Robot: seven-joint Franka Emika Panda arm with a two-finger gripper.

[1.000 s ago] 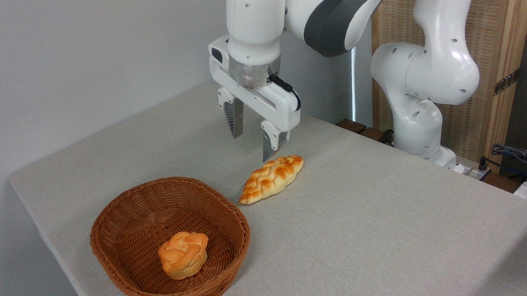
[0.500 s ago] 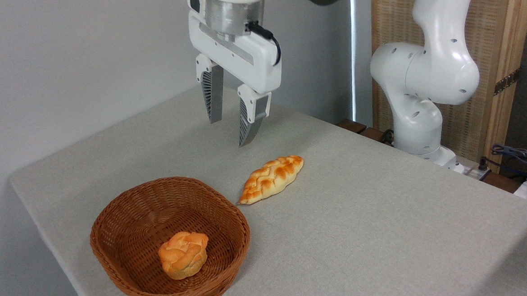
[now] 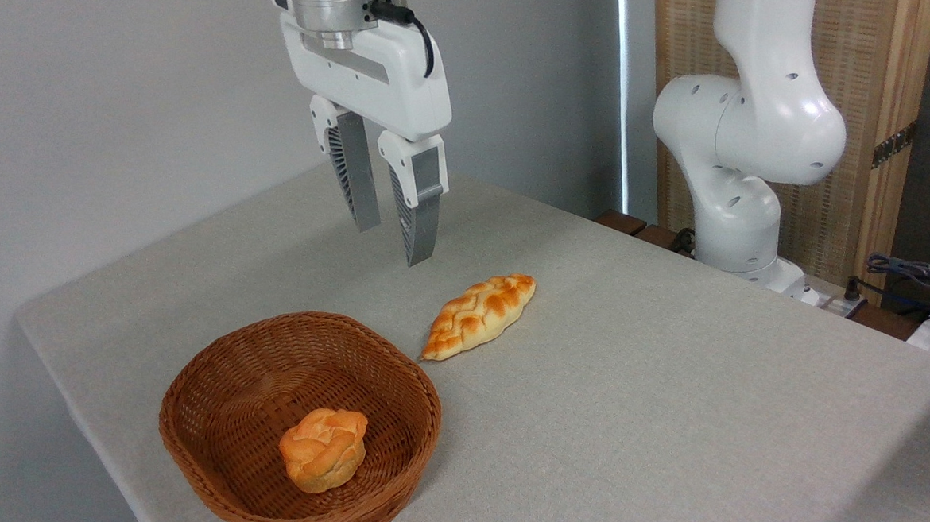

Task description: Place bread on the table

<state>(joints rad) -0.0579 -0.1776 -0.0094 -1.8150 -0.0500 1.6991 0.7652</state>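
Bread (image 3: 480,315) lies flat on desk (image 3: 680,409) mid-surface, toward far edge, just beside wicker basket (image 3: 203,434), apart from rim. Placement looks done; step in hand judged as retreat. To do well: lift tool (image 3: 391,239) straight up, clear of loaf, no sideways sweep near basket. Tool hangs above desk, up and left of bread, well apart. Fingers (image 3: 419,216) parted fully, released, gripping nothing, touching nothing. Small bun (image 3: 324,449) sits inside basket.
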